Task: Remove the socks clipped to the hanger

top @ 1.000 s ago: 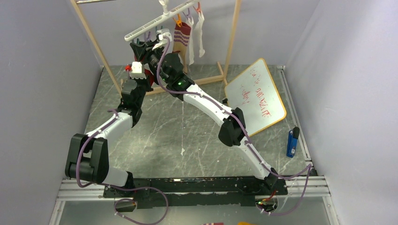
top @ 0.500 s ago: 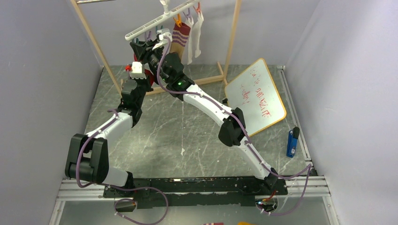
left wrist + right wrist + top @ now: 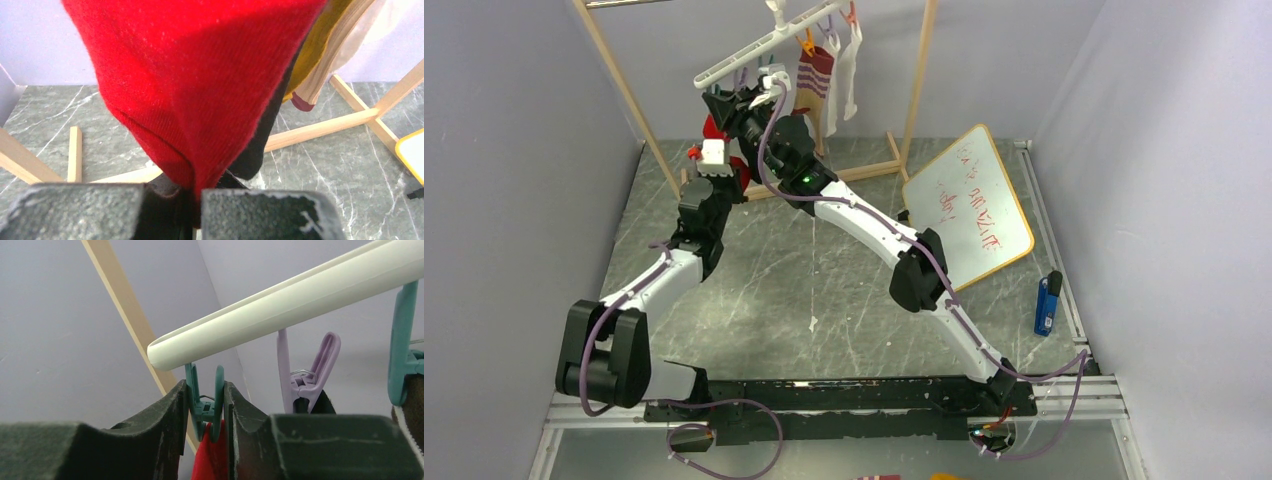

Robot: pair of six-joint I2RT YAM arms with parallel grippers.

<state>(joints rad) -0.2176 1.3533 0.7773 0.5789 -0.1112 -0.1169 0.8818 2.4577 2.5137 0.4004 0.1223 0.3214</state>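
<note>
The white hanger (image 3: 754, 55) hangs tilted from the wooden rack, and its bar fills the right wrist view (image 3: 300, 295). My right gripper (image 3: 205, 407) is shut on the end teal clip (image 3: 204, 407), squeezing its two arms; the red sock (image 3: 210, 457) hangs in that clip. My left gripper (image 3: 196, 200) is shut on the lower tip of the red sock (image 3: 200, 90). The black sock (image 3: 260, 145) hangs behind it from a purple clip (image 3: 306, 375). The mustard sock (image 3: 320, 50), the striped sock (image 3: 811, 80) and the white socks (image 3: 844, 65) hang further along. In the top view both grippers (image 3: 716, 128) (image 3: 729, 98) meet at the hanger's left end.
The wooden rack's uprights (image 3: 629, 90) and floor bars (image 3: 320, 130) stand around the socks. A whiteboard (image 3: 969, 205) leans at the right. A blue object (image 3: 1046, 303) lies by the right table edge.
My left arm has barely moved, still holding the red sock's tip. The right gripper has stayed on the teal clip.
</note>
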